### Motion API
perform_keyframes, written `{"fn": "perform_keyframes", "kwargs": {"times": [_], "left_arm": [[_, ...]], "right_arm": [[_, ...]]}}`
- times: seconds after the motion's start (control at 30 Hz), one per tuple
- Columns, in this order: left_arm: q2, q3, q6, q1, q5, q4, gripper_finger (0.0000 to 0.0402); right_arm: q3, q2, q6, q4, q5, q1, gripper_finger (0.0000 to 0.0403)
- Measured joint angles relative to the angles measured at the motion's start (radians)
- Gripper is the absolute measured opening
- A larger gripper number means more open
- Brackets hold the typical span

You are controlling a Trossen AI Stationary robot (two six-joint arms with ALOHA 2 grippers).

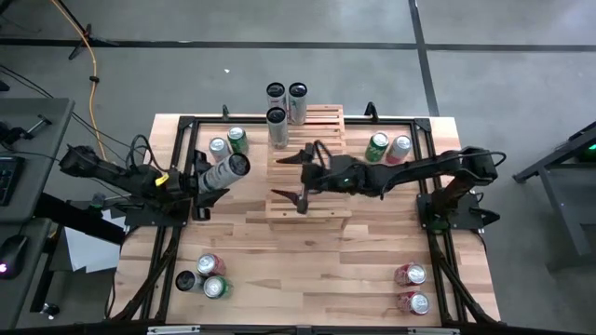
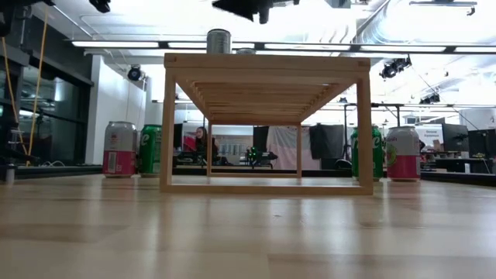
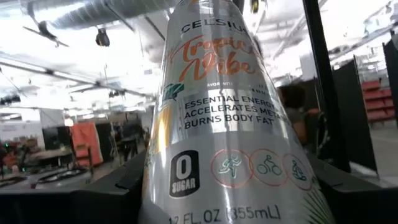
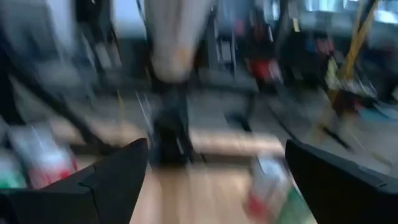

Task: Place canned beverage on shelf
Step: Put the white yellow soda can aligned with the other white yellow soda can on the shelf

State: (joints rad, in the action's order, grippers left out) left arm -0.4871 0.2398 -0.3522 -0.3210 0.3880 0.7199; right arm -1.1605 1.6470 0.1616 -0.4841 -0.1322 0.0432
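While the left gripper (image 1: 219,175) is clamped on a silver can (image 1: 226,170), lifted off the table and tipped toward the shelf (image 1: 307,163), the load looks staged for a handover or a placing move. The shelf sits just beyond that gripper's tip, mid-table. The right gripper (image 1: 296,177) hangs over the shelf's front steps, fingers wide apart and empty, likely clearing out or waiting to receive. Three cans (image 1: 286,102) already stand at the shelf's back, past both grippers, leaving the front steps free. Spare green can (image 1: 237,140) sits beside the left gripper.
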Motion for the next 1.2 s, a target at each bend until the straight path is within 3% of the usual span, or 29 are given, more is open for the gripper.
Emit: {"fn": "perform_keyframes", "kwargs": {"times": [0.1,0.2,0.53,0.63,0.83,1.2], "left_arm": [[-0.031,-0.016,0.008,0.030,-0.032,0.051,0.0234],[-0.085,-0.034,0.032,0.065,-0.069,0.137,0.0234],[-0.375,-0.050,0.170,0.194,-0.173,0.415,0.0234],[-0.472,-0.049,0.205,0.220,-0.203,0.513,0.0234],[-0.650,-0.039,0.245,0.243,-0.212,0.688,0.0234],[-0.878,0.079,0.276,0.243,-0.286,0.728,0.0234]], "right_arm": [[0.064,0.007,-0.050,-0.251,0.099,-0.026,0.0364],[0.097,0.021,-0.075,-0.338,0.119,-0.033,0.0364],[0.102,0.071,-0.075,-0.350,0.117,-0.014,0.0364],[0.102,0.076,-0.075,-0.351,0.074,-0.014,0.0364],[0.102,0.076,-0.075,-0.386,0.056,-0.016,0.0364],[0.102,0.076,-0.075,-0.394,0.055,-0.012,0.0364]]}}
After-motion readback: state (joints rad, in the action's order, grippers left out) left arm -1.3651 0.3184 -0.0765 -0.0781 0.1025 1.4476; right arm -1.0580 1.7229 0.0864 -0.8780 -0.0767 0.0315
